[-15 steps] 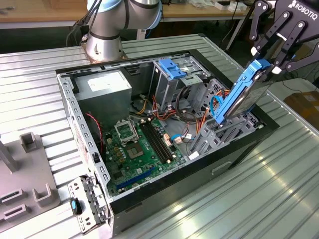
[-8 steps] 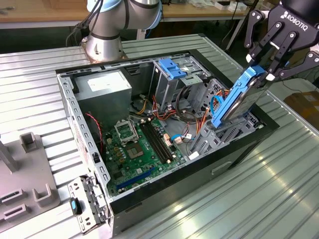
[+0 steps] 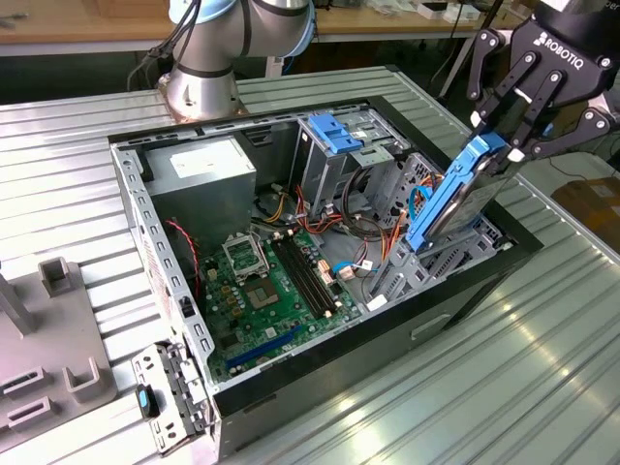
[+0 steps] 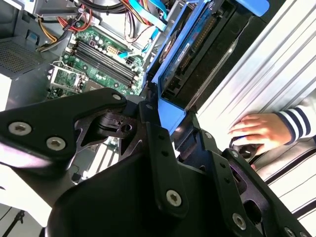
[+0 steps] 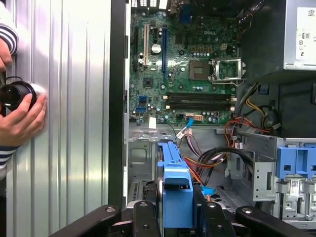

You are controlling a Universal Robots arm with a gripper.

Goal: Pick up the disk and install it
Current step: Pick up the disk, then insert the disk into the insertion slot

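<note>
1. Jaws were clamped on the upper end of the disk [image 3: 453, 199], which hung tilted below them.
2. Its lower end reached the open computer case [image 3: 339, 378] beneath the jaws.

Evenly lit ribbed silver metal table [image 3: 542, 368], glare on ridges. Beyond table's far edge, long light-wood workbench [image 3: 77, 24]. On table, grey moulded plastic fixture block [image 3: 48, 339].
</note>
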